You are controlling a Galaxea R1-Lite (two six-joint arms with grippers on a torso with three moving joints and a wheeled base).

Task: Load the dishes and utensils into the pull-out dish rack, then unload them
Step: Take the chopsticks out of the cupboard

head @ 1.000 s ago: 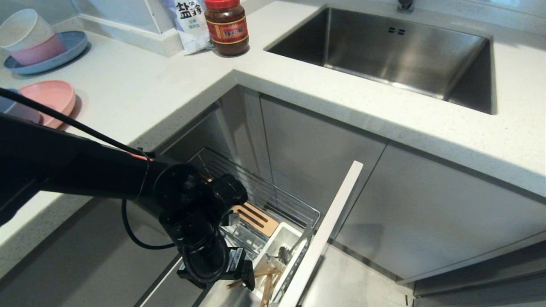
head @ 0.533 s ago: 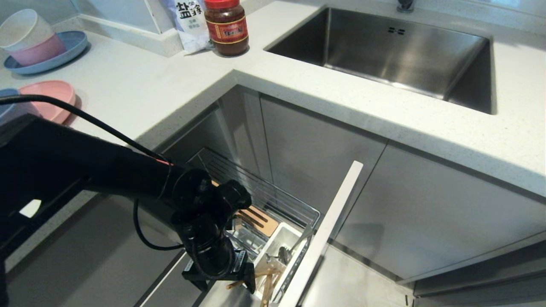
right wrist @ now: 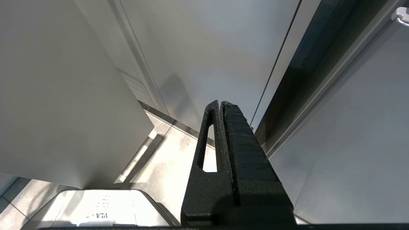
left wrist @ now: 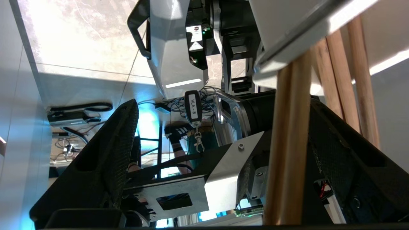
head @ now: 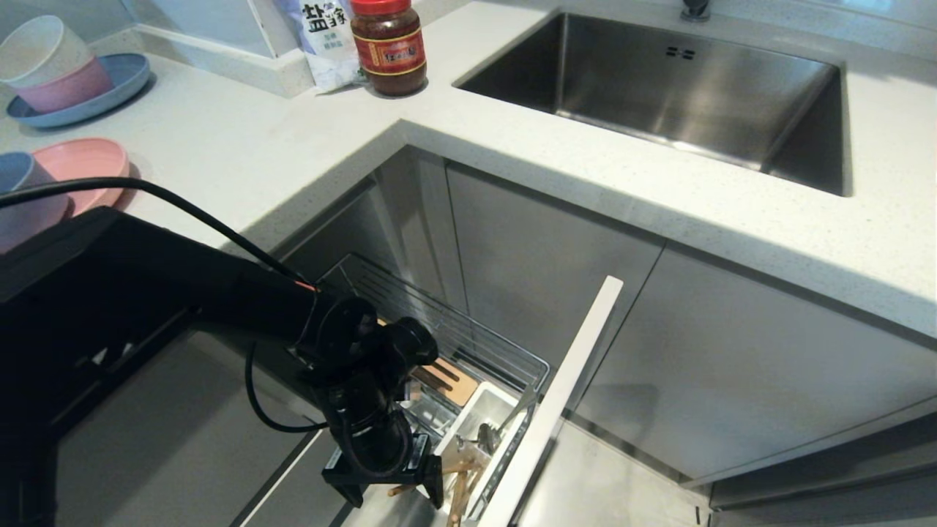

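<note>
The pull-out dish rack (head: 468, 338) stands open below the counter, with its wooden block (head: 452, 380) and white utensil cup (head: 489, 407). The wooden chopsticks (head: 458, 492) lean in the cup beside the steel spoon (head: 486, 436). My left gripper (head: 394, 496) hangs open, pointing down at the near end of the cup. In the left wrist view one chopstick (left wrist: 287, 159) rises between the open fingers (left wrist: 105, 166), nearer the other finger. The pink plate (head: 88, 165) and blue-grey bowl (head: 20, 196) sit on the counter at left. My right gripper (right wrist: 220, 103) is shut and holds nothing.
A steel sink (head: 659, 88) lies at the back right. A red-lidded jar (head: 388, 45) and a salt bag (head: 322, 36) stand at the counter's back. Stacked cream and pink bowls on a blue plate (head: 121, 80) sit far left. The rack's pale front panel (head: 567, 388) juts out.
My left arm has sunk and shifted right, bringing the open gripper lower at the utensil cup. The blue-grey bowl on the counter has come out from behind the arm.
</note>
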